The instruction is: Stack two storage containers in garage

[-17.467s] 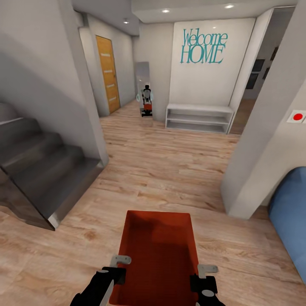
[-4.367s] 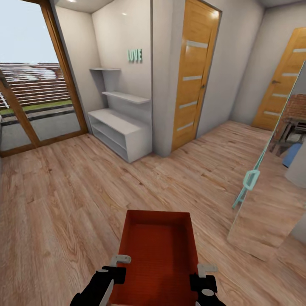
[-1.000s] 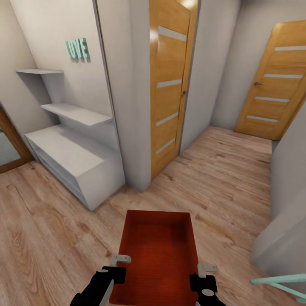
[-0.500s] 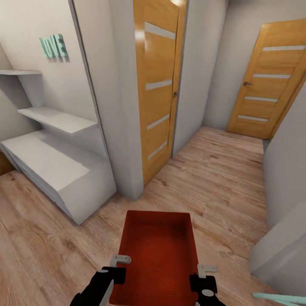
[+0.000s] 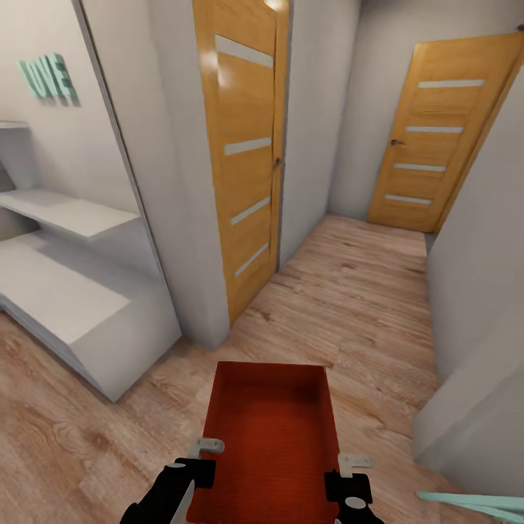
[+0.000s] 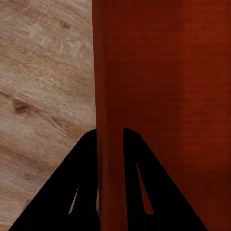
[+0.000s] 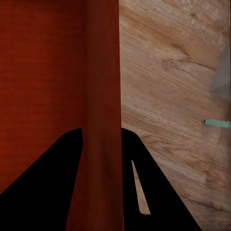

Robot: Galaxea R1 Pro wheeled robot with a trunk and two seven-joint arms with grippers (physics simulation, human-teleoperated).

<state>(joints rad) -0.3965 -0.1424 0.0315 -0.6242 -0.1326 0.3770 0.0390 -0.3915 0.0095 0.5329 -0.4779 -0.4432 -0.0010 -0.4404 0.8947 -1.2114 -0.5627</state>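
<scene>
Ahead, wood door [image 5: 240,153] and grey shelving [image 5: 65,291] flank container [image 5: 269,429]

Wood-plank floor [image 5: 349,306], two orange doors [image 5: 244,145], pale walls [image 5: 153,182], white shelving [image 5: 65,291]

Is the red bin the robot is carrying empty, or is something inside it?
Empty. The head view looks straight into the red bin, and only its bare floor and inner walls show.

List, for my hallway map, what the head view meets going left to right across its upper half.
LOVE wall letters → white shelf unit → nearer wooden door → farther wooden door.
</scene>
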